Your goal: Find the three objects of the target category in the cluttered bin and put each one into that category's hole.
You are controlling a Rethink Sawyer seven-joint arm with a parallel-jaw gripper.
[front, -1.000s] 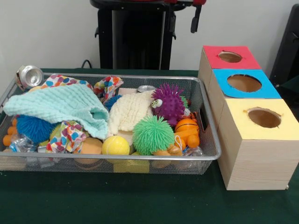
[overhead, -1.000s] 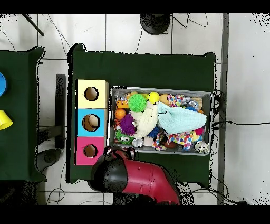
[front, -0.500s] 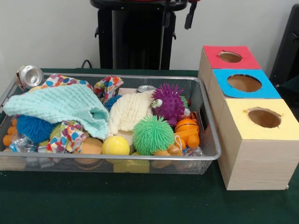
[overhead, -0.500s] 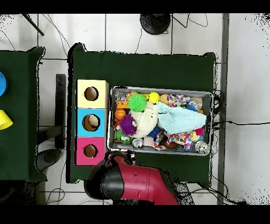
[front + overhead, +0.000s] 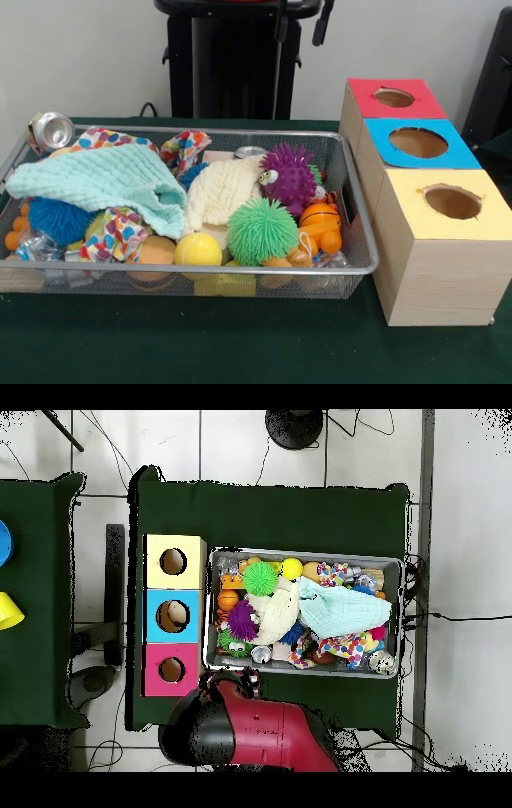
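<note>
The wire mesh bin [image 5: 356, 264] [image 5: 402, 564] is full of toys and cloths. One silvery can [image 5: 50, 129] lies on its side at the bin's far left corner; it also shows in the overhead view [image 5: 383, 665]. A second can [image 5: 250, 151] stands at the back rim behind the cream cloth, and shows from above [image 5: 261, 654]. No third can shows. The blue-surround hole [image 5: 418, 142] [image 5: 174, 616] is in the middle box. My gripper [image 5: 304, 22] hangs at the top edge, above and behind the bin, holding nothing I can see.
A red-surround hole [image 5: 394, 98] and a yellow-surround hole [image 5: 452, 202] flank the blue one. A teal cloth [image 5: 104, 180], cream cloth [image 5: 224, 192], green spiky ball [image 5: 262, 230], purple spiky ball [image 5: 290, 178] and yellow ball [image 5: 197, 250] cover the bin. The red arm [image 5: 250, 734] lies beside the bin.
The gripper has risen and shifted left at the top edge of the front view. From above, the arm has drawn back towards the base. Nothing in the bin has moved.
</note>
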